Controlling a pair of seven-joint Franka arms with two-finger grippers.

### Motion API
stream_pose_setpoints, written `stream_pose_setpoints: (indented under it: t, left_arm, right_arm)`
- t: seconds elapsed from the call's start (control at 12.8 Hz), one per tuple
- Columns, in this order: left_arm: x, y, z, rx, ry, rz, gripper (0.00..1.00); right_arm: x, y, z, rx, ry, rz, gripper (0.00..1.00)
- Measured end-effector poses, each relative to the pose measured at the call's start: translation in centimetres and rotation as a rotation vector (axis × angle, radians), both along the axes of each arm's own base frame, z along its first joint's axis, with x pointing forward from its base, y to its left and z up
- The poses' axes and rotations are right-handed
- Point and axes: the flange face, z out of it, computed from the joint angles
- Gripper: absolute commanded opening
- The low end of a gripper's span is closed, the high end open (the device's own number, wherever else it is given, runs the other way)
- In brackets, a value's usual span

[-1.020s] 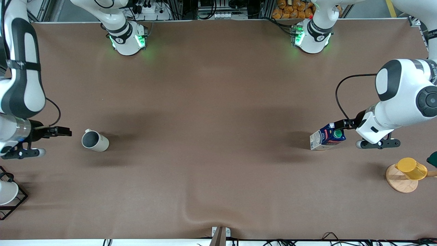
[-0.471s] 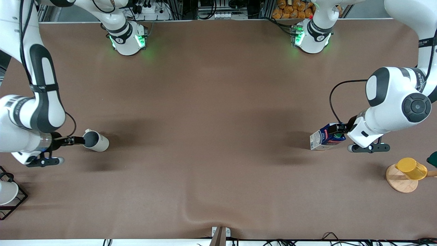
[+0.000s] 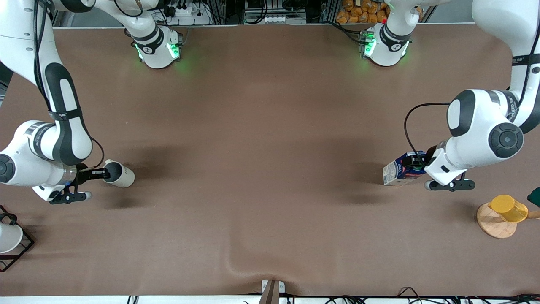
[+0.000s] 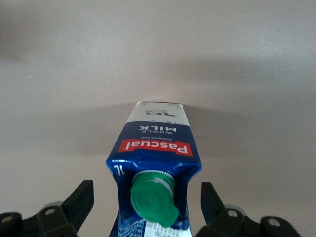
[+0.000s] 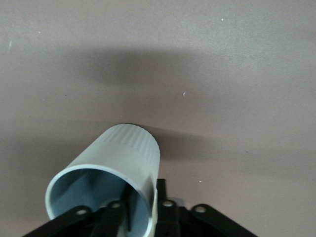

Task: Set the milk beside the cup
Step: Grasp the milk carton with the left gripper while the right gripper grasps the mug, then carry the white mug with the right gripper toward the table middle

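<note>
The milk, a blue and white carton with a green cap, stands toward the left arm's end of the table. My left gripper is at its top. In the left wrist view the carton sits between the gripper's wide-open fingers, apart from both. The beige cup stands toward the right arm's end. My right gripper is at its rim. In the right wrist view the gripper straddles the cup's wall, one finger inside and one outside, narrowly open.
A yellow cup hangs on a wooden mug stand at the left arm's end, nearer the front camera than the milk. A white cup in a black wire frame stands at the right arm's end. The cloth has a fold near the front edge.
The right gripper moved from beside the cup to its rim, one finger now inside. The left gripper moved in over the milk's top. Cup and milk stay in place.
</note>
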Motion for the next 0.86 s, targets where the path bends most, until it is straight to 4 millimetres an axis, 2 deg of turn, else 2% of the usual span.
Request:
stream_pose_setpoints:
  t: [0.16,0.24,0.39,0.55,0.63,0.86]
  left_arm:
    - [0.1,0.0,-0.4,-0.001,0.002,0.0,0.5]
    - [0.1,0.0,-0.4,-0.001,0.001,0.0,0.42]
    - [0.1,0.0,-0.4,-0.001,-0.001,0.0,0.4]
    - [0.2,0.0,-0.3,-0.001,-0.004,0.0,0.35]
    - [0.2,0.0,-0.2,-0.001,-0.006,0.0,0.32]
    - [0.3,-0.1,0.0,-0.002,-0.01,0.0,0.32]
  right_arm:
    - [0.1,0.3,0.2,0.004,-0.005,0.001,0.0]
    - [0.2,0.4,0.4,0.006,-0.008,0.002,0.0]
    - [0.5,0.7,1.2,0.016,-0.004,-0.005,0.0]
    - [1.1,2.0,2.9,0.031,0.033,-0.052,0.0]
    - [1.5,3.2,4.0,0.03,0.051,-0.077,0.0]
    - [2.3,8.3,7.0,0.009,0.069,-0.14,0.0]
